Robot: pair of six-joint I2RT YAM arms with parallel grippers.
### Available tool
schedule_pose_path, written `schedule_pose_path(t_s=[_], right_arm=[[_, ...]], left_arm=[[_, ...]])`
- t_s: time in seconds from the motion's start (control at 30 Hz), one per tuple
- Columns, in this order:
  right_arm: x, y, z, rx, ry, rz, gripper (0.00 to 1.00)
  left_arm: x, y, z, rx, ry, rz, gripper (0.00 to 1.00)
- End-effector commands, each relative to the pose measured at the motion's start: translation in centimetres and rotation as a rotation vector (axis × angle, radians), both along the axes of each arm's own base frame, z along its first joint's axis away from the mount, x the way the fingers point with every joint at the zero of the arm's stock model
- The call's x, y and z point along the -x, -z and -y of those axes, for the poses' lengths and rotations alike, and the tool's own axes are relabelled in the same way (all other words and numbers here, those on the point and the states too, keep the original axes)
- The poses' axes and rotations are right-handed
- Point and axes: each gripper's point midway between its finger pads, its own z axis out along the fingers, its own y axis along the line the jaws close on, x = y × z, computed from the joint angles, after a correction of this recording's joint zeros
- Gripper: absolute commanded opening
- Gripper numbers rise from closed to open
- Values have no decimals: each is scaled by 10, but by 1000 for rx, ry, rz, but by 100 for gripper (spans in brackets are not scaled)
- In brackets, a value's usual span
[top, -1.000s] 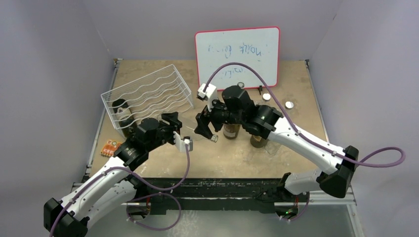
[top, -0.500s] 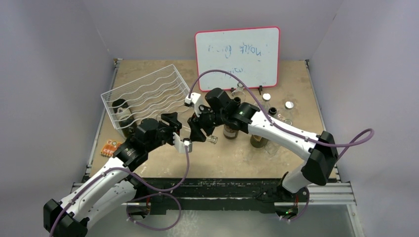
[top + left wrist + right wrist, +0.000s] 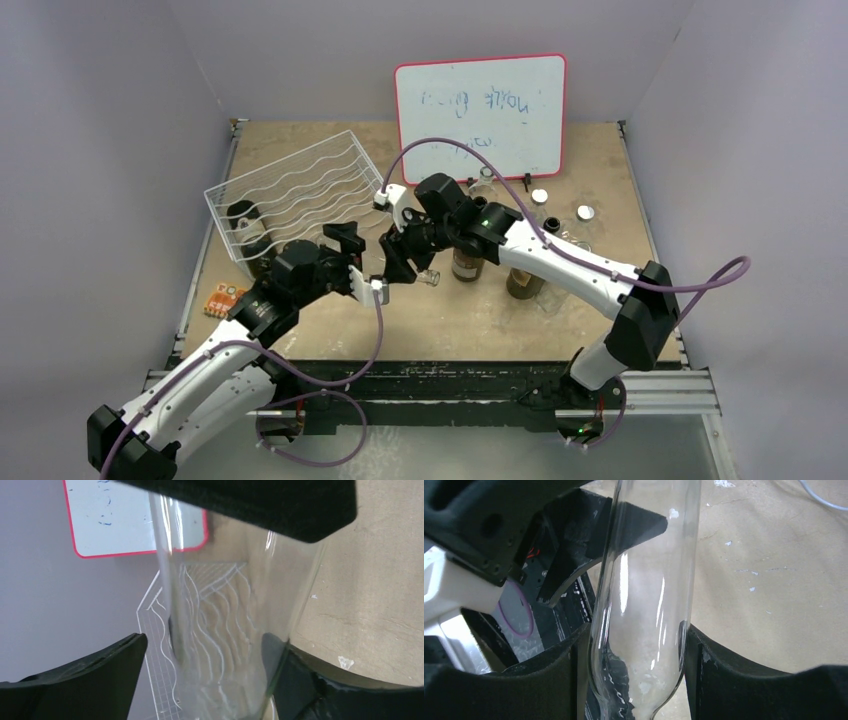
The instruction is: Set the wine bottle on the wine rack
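Note:
A clear glass wine bottle (image 3: 400, 265) hangs above the table between the two arms. In the right wrist view both black fingers of my right gripper (image 3: 636, 650) press the sides of the wine bottle (image 3: 649, 580) just above its shoulder, so it is shut on it. My left gripper (image 3: 205, 650) stands open round the same bottle (image 3: 235, 605): a gap shows at its left finger (image 3: 100, 665), while the right finger sits against the glass. The white wire wine rack (image 3: 300, 190) stands at the back left, behind my left gripper (image 3: 360, 262).
A dark bottle (image 3: 243, 215) lies in the rack's left end. Two brown bottles (image 3: 467, 265) (image 3: 523, 285) stand right of my right gripper (image 3: 405, 258). A red-framed whiteboard (image 3: 480, 105) leans on the back wall, small caps (image 3: 586, 212) before it. An orange card (image 3: 225, 298) lies at the left edge.
My right arm swung left and shut its jaws on the clear bottle. My left gripper, shut on the bottle before, has opened.

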Motion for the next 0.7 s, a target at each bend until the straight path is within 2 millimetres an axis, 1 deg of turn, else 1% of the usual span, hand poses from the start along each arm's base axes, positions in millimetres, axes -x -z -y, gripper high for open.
schedule_pose_path(t_s=[0.0, 0.07, 0.13, 0.3, 0.47, 0.53, 0.6, 0.67], right_arm=[[-16, -50, -5, -123, 67, 95, 0], [-21, -53, -2, -122, 97, 106, 0], [-26, -55, 2, -119, 132, 115, 0], [-34, -64, 10, -127, 199, 139, 0], [-40, -69, 14, -142, 251, 155, 0], [-44, -67, 15, -140, 274, 158, 0], [-47, -62, 15, -135, 286, 159, 0], [-49, -57, 15, -134, 299, 161, 0]], left_arm=[[-2, -40, 11, 107, 19, 70, 91], [-2, -39, 8, 104, 9, 61, 97], [-1, -39, 7, 112, 1, 48, 99], [8, -42, 13, 167, 28, 7, 100], [13, -54, 16, 247, 28, -8, 100], [16, -63, 17, 307, 19, -22, 100], [19, -78, 18, 398, 6, -39, 100], [25, -105, 21, 540, -1, -62, 100]])
